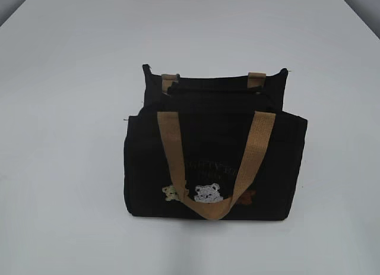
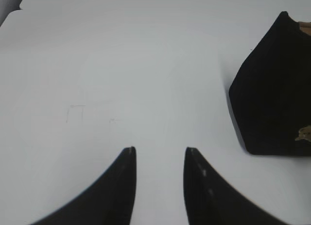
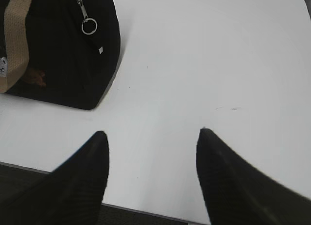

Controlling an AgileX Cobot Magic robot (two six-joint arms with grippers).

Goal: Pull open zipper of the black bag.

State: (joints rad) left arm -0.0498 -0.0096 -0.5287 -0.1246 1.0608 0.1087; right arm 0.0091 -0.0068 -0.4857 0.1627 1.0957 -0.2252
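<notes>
Black bag point(image 1: 214, 168) standing upright mid-worktop point(image 1: 59, 138), front face and bear patches toward the exterior camera, tan handle point(image 1: 214, 162) draped down over that face. Top edge dark and hard to read from here; zip track not clearly made out in the exterior view.

Left gripper point(image 2: 159, 154) well above bare worktop, fingers point(image 2: 124, 181) partly open with a modest gap, nothing between them. Bag's end panel off to the right of that view, apart from the fingers. Probably parked there to come in and steady the bag's left end.

Right gripper point(image 3: 153, 137) near the worktop's front edge, fingers point(image 3: 92, 166) spread wide, empty too. Ahead and to the left, the bag's other end panel, with a small silver pull and ring point(image 3: 86, 18) hanging against the black fabric, most likely the zipper pull. Clear of the fingers, not yet reached.

Task looks barely begun: both grippers clear of the bag, pull untouched. Next call, by the look of it: right fingers up onto that ring, a small, dangling target likely to swing away.
</notes>
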